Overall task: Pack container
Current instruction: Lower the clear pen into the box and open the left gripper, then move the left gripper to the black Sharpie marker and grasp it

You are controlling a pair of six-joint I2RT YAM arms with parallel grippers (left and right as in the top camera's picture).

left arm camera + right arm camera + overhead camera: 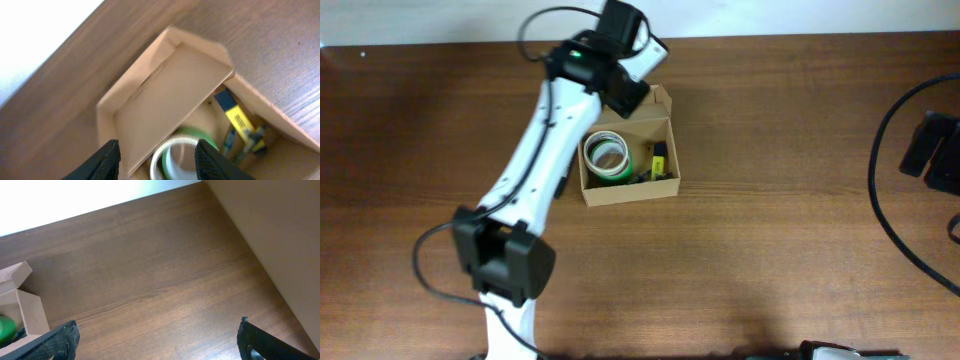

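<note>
"Closing the hinged flap lid [165, 95] is where I expect trouble. The small tan cardboard box [630, 190] sits just left of centre in the upper half of the overhead frame, on the brown wooden table [800, 230], with nothing bracing it."

"Where is the left gripper [160, 162]?"

"At the box's upper side, by the lid. In the left wrist view its two black fingers [107, 160] are spread, with nothing pinched between them. They hang at the bottom of the frame, over the flap's hinged edge and a pale ring of tape [175, 143]. A push on the flap from there could shove the light box toward the bottom of the overhead frame instead of folding the hinge."

"And the right gripper [160, 347]?"

"Spread wide too, empty, over bare wood. In its wrist view the box shows only at the left edge, well apart, so it offers no hold against sliding."

"What about the contents?"

"The pale ring lies on or beside a green tape roll [200, 134] in the left part of the box, and a yellow bar-shaped item with a dark end [235, 117] lies to the right. I cannot tell whether the rolls stand above the rim. If they do, the flap would land on them and spring back, or crease."

"Anything else?"

"A finger could dip inside under the closing lid and get trapped, or catch the lid's folded side strip [205, 47] and bend it."
</note>
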